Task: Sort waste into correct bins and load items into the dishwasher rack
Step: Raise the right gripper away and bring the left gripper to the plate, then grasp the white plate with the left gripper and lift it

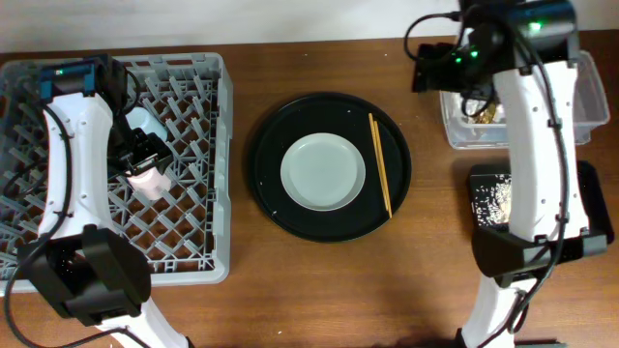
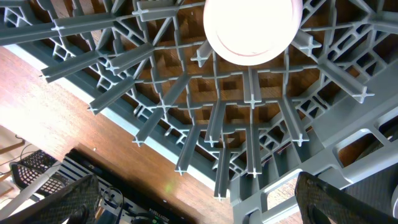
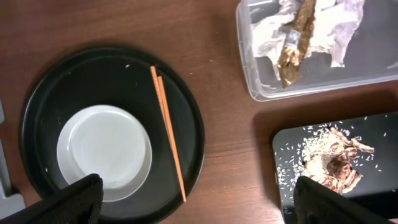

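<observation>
**Both Grippers Open, Cup in the Rack**

The left gripper (image 2: 205,202) was wide open. Its fingers (image 2: 62,199) were far apart with nothing between them. Just past them, the pink cup (image 2: 252,25) sat among the pegs of the rack (image 2: 186,124). From above, the cup lay near the middle of the rack, close beside the gripper. I could not tell if they touched.

The right gripper (image 3: 205,202) was wide open too and held nothing. It hung over the table near the tub (image 3: 249,74). Crumpled wrappers (image 3: 311,31) lay in the tub. Next to the tub was the black bin (image 3: 379,127), with rice (image 3: 311,146) and brown fried bits (image 3: 336,165) in it. Farther off, the round tray (image 3: 93,74) held the plate (image 3: 104,152) and the chopsticks (image 3: 168,137). The chopsticks lay side by side just beside the plate, not on it.
</observation>
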`<state>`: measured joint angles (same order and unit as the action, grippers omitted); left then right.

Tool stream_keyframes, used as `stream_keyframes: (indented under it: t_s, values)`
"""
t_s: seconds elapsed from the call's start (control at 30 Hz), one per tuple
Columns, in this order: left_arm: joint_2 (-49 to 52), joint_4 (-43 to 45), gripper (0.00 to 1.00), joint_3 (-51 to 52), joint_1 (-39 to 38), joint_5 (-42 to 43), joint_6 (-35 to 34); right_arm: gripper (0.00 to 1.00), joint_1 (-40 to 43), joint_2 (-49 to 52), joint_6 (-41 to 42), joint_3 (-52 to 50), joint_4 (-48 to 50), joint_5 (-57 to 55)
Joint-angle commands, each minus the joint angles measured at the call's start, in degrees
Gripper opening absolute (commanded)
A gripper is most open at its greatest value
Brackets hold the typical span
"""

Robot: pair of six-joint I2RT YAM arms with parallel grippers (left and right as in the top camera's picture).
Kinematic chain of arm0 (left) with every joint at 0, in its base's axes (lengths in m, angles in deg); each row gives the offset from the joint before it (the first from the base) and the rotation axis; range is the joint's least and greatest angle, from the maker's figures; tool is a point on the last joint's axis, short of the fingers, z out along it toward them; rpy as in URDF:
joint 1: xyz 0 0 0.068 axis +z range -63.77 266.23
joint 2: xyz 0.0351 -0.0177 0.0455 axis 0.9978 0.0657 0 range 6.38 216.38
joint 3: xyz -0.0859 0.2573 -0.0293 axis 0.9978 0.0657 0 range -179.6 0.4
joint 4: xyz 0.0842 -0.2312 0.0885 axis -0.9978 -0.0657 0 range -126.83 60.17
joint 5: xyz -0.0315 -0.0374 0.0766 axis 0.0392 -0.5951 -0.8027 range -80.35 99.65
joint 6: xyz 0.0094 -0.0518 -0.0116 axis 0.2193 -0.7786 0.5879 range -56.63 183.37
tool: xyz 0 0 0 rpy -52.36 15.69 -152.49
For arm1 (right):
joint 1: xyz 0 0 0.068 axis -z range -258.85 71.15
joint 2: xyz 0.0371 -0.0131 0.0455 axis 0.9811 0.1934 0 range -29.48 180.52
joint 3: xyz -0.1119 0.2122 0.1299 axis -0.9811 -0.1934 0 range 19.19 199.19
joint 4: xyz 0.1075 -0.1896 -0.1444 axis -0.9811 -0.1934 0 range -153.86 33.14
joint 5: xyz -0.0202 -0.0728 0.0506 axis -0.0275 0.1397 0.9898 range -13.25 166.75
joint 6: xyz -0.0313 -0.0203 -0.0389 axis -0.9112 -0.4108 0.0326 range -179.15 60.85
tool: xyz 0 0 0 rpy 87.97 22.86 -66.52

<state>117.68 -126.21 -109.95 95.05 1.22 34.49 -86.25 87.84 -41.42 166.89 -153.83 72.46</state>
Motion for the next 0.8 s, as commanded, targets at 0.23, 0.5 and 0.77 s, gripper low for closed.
stream_keyframes:
  t_s: [0.23, 0.5, 0.77]
  values:
    - [-1.6, 0.3, 1.0, 0.6, -0.8, 23.7, 5.7, 0.99, 3.3, 0.2, -1.2, 0.2, -0.3, 2.3]
    - [-1.6, 12.5, 0.99, 2.6, -28.5, 29.5, 13.5, 0.98, 3.3, 0.2, -1.2, 0.2, -0.3, 2.3]
    - [1.4, 28.4, 0.75, 4.7, -41.6, 4.6, -2.2, 0.98, 3.3, 0.2, -1.2, 0.2, -0.3, 2.3]
